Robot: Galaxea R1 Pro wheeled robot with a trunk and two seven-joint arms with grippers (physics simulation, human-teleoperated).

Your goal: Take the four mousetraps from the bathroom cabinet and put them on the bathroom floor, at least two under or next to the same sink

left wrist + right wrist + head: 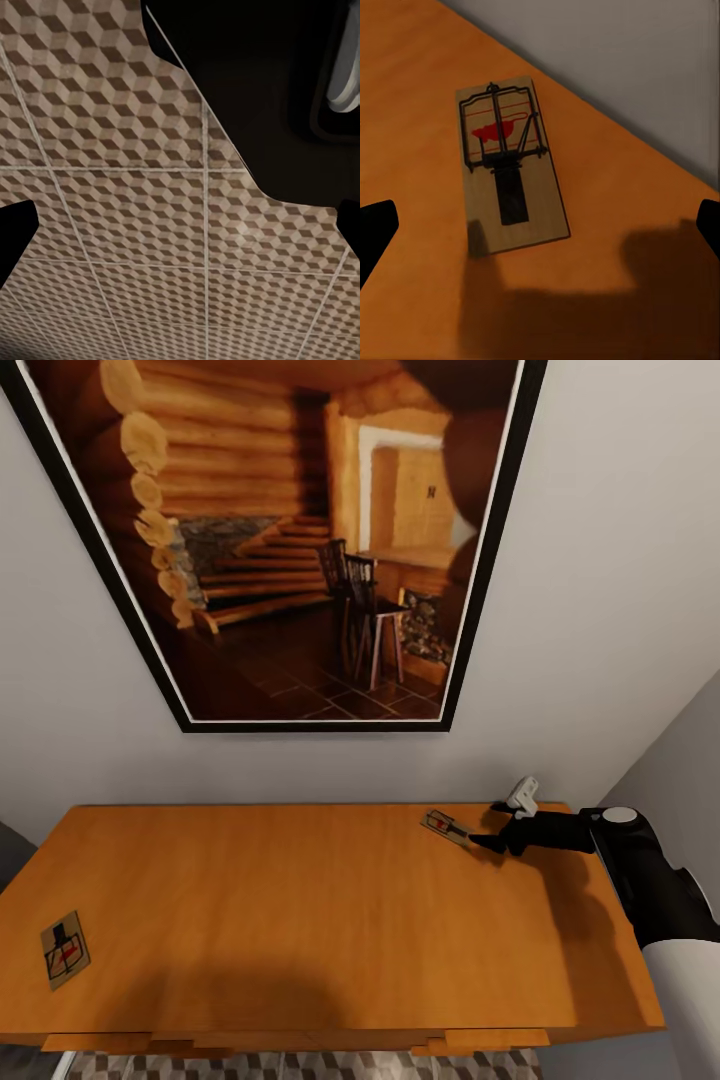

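The right gripper (487,841) is open wide and holds nothing — its tips sit just beside a mousetrap (448,827) near the back right corner of the cabinet (300,920). If the tips push instead of pinch, the thin flat board could slide on the smooth orange wood. A second mousetrap (64,949) lies near the front left corner. The left gripper (180,225) is open too — over cube-patterned bathroom floor (135,225).

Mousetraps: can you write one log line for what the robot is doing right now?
stage: reaching | right hand: open, beside far mousetrap on cabinet top | near mousetrap: untouched at left edge | left hand: open over bathroom floor
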